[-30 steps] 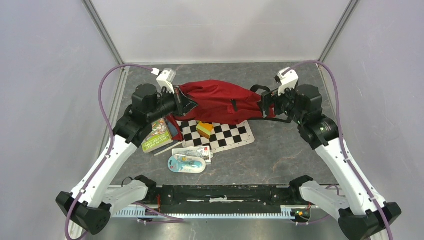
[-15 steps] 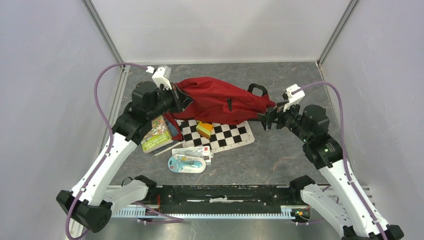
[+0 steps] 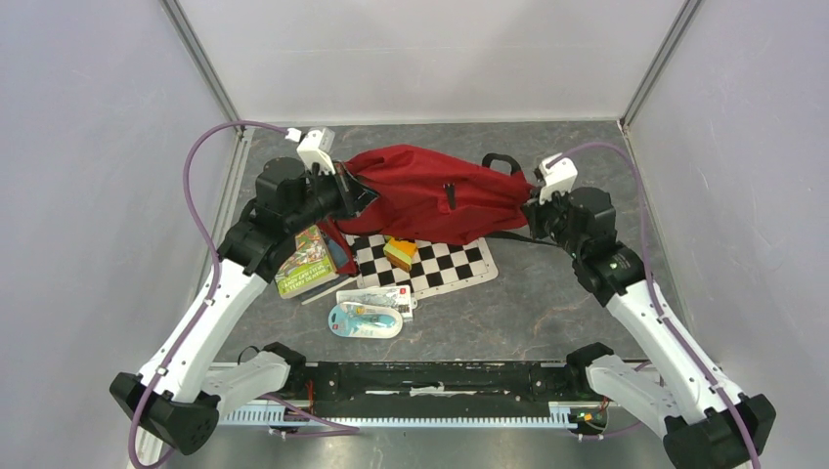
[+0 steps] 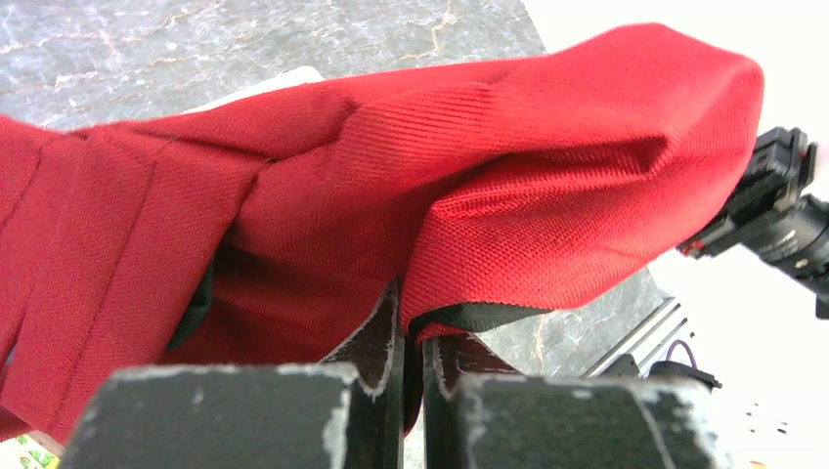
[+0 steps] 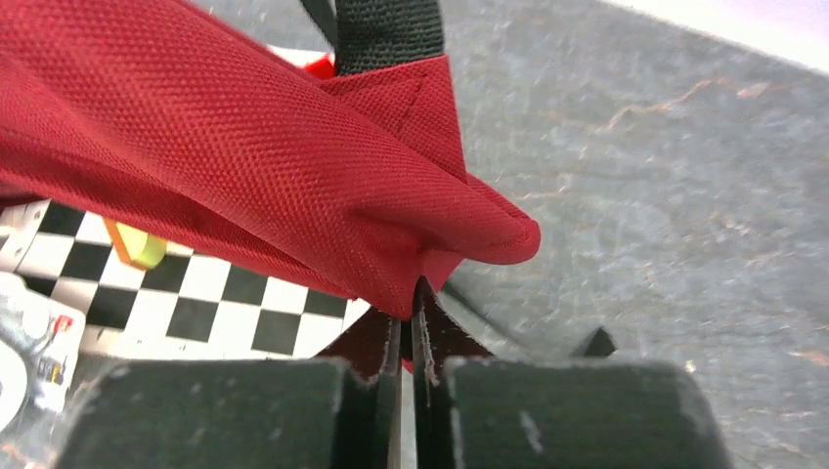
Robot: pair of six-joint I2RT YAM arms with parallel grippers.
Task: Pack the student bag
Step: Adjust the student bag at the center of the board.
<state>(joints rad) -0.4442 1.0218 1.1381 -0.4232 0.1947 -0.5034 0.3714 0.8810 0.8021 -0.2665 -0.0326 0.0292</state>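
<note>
Pinching student bag (image 4: 547, 147): wrist views only.

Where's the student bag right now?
Top view: the student bag spans the table's far middle, pinched by the left gripper and right gripper, behind the checkered board.

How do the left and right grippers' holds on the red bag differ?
The left gripper pinches the student bag at its left end, the right gripper at its right end. The left gripper bites a black-trimmed edge, the right gripper a plain red corner. Both are shut on fabric.
</note>
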